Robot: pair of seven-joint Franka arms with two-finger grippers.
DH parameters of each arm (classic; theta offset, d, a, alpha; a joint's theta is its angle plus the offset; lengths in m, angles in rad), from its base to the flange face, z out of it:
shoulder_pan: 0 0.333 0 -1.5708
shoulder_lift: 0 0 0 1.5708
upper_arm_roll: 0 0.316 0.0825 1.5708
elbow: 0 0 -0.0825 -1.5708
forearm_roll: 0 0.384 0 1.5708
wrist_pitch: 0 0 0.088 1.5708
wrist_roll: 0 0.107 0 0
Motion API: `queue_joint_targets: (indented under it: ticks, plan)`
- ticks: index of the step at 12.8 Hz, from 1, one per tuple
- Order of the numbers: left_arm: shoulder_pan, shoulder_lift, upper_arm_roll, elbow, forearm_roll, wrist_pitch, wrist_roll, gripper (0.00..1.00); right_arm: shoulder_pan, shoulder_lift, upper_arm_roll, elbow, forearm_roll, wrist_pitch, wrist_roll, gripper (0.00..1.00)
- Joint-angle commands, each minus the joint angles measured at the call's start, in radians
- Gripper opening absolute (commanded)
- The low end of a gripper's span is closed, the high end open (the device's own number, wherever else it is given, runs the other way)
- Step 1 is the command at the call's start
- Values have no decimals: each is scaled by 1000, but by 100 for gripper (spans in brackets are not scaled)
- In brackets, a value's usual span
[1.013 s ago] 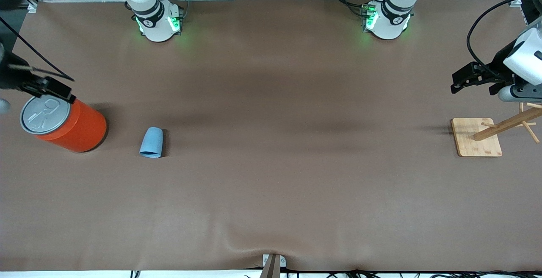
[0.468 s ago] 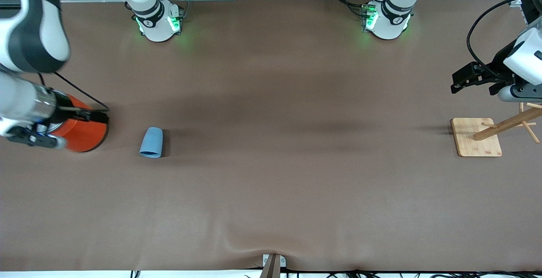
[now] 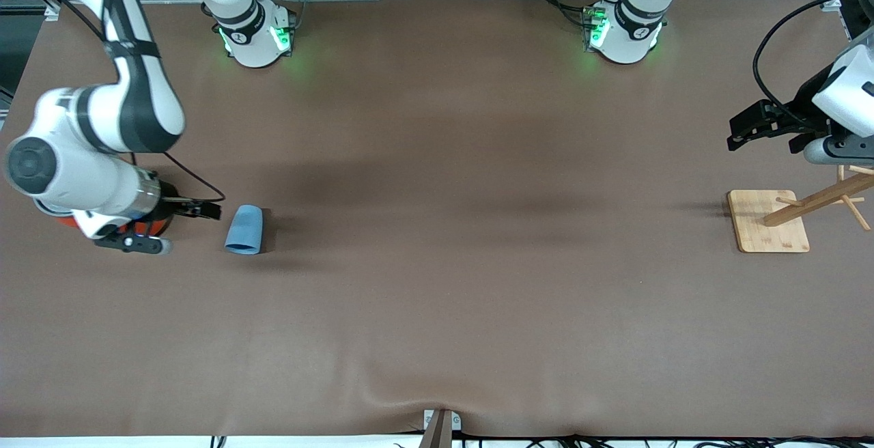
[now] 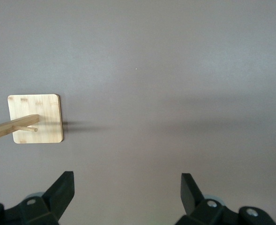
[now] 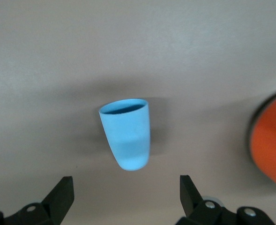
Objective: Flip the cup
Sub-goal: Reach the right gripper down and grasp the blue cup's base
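The light blue cup [image 3: 244, 229] lies on its side on the brown table, its mouth toward the front camera. In the right wrist view the cup [image 5: 127, 136] shows its darker inside and lies just ahead of the fingers, not between them. My right gripper [image 3: 133, 240] hangs over the orange can beside the cup, and in its wrist view it [image 5: 125, 183] is open and empty. My left gripper [image 3: 823, 149] waits over the left arm's end of the table, and it [image 4: 127, 180] is open and empty.
The orange can [image 5: 271, 140] stands beside the cup toward the right arm's end, mostly hidden under my right arm in the front view [image 3: 149, 229]. A wooden peg stand on a square base [image 3: 768, 229] sits at the left arm's end and also shows in the left wrist view [image 4: 34, 118].
My right arm has swung in from the table's end over the orange can toward the cup, now covering the can. The cup and the left arm have not moved.
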Motion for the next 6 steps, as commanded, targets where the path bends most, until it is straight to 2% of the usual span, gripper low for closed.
queue_joint_targets:
  ticks: [1,4,6]
  plan:
    - [-1,1,-1,7,-3,3,8,100,27,9,1,-86,24,106,-7,100]
    - [2,1,-1,7,-3,3,9,100,47,58,4,-115,18,230,-18,100]
    - [2,2,-1,7,-3,3,9,100,46,91,4,-127,15,299,-105,100]
